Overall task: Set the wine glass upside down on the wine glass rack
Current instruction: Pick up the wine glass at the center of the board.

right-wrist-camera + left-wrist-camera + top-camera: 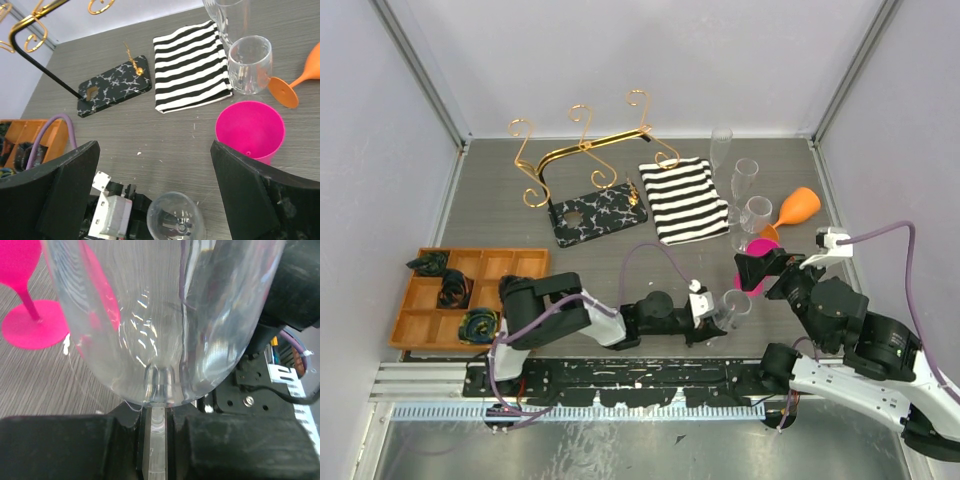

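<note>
A clear wine glass (736, 303) stands upright near the table's front middle, and my left gripper (713, 308) is shut on its stem. In the left wrist view the stem (157, 440) is pinched between the two black fingers, with the bowl (165, 315) filling the picture above. The same glass shows from above in the right wrist view (176, 222). My right gripper (760, 270) hovers open just right of it, holding nothing (160, 192). The wine glass rack (582, 150), gold wire with scroll hooks on a black marbled base (598, 213), stands at the back left of centre.
A pink glass (757, 250) stands right under my right gripper. Behind it are an orange glass (798, 208) lying on its side and several clear glasses (748, 178). A striped cloth (682, 198) lies beside the rack's base. A wooden tray (430, 300) sits at the left.
</note>
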